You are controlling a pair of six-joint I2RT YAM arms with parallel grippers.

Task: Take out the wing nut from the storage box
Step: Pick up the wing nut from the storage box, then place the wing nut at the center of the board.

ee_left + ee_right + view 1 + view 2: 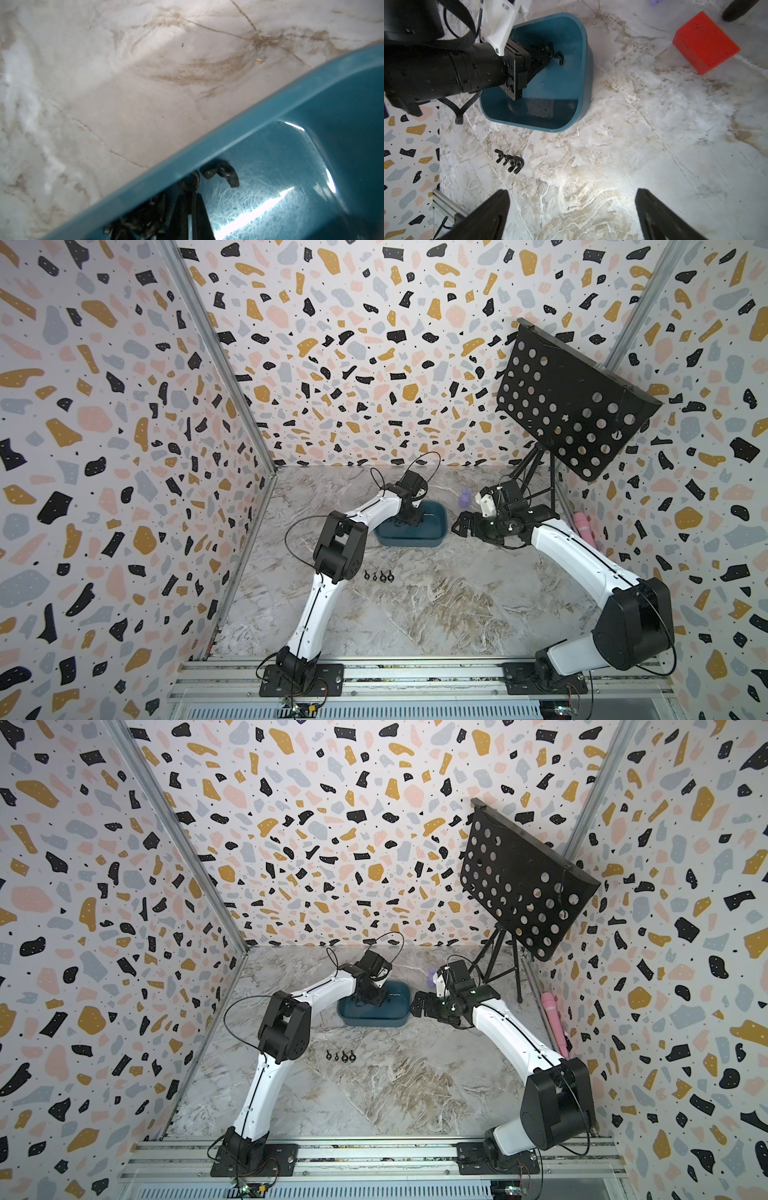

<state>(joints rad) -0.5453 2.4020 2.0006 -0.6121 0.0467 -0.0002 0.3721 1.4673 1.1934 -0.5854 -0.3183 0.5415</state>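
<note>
- Down inside the storage box [419, 541], toward the bench's far edge, with the left gripper [194, 196], near the middle of the box's length.
- Closed tight, seemingly on a wing nut [189, 182] pinched at the tips; second wing nut [223, 173] just beside, untouched.
- Likely next: straight lift clear of the rim.
- Right gripper [572, 191] spread wide, empty, off the box's right end.
- Four nuts [379, 576] already out on the bench.

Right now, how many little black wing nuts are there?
More than 6: four wing nuts in a row on the table, two in the storage box at the left gripper's tips, and a cluster of more beside it; others may hide beneath it.
</note>
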